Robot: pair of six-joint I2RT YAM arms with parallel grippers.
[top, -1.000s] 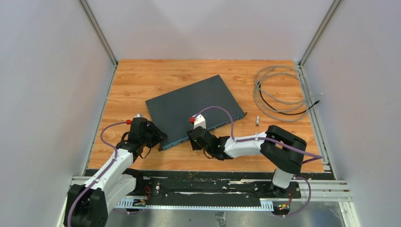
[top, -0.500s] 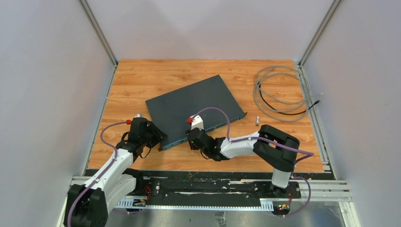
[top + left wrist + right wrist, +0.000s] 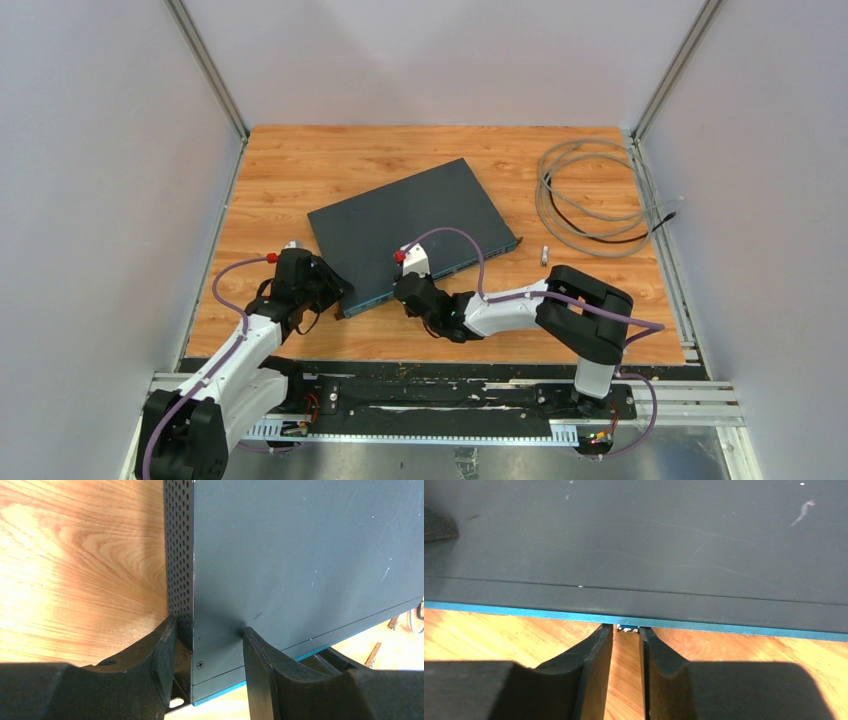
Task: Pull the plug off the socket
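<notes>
A dark flat network switch (image 3: 400, 215) lies at an angle on the wooden table. Its blue-edged front face holds a small blue and white plug (image 3: 627, 628), which only just shows. My right gripper (image 3: 626, 630) sits at that front edge (image 3: 405, 283), its fingers close together with the plug between their tips. My left gripper (image 3: 207, 635) is shut on the switch's near left corner (image 3: 335, 292). One finger (image 3: 162, 650) is against the perforated side and the other (image 3: 257, 655) is on the top panel (image 3: 300, 555). The socket itself is hidden under the edge.
A coil of grey cable (image 3: 590, 195) lies at the back right. A small loose connector (image 3: 545, 254) lies on the wood right of the switch. Metal frame posts and grey walls close the table on three sides.
My right gripper has moved a little to the left and in along the switch's front edge. The left arm and the switch have not moved.
</notes>
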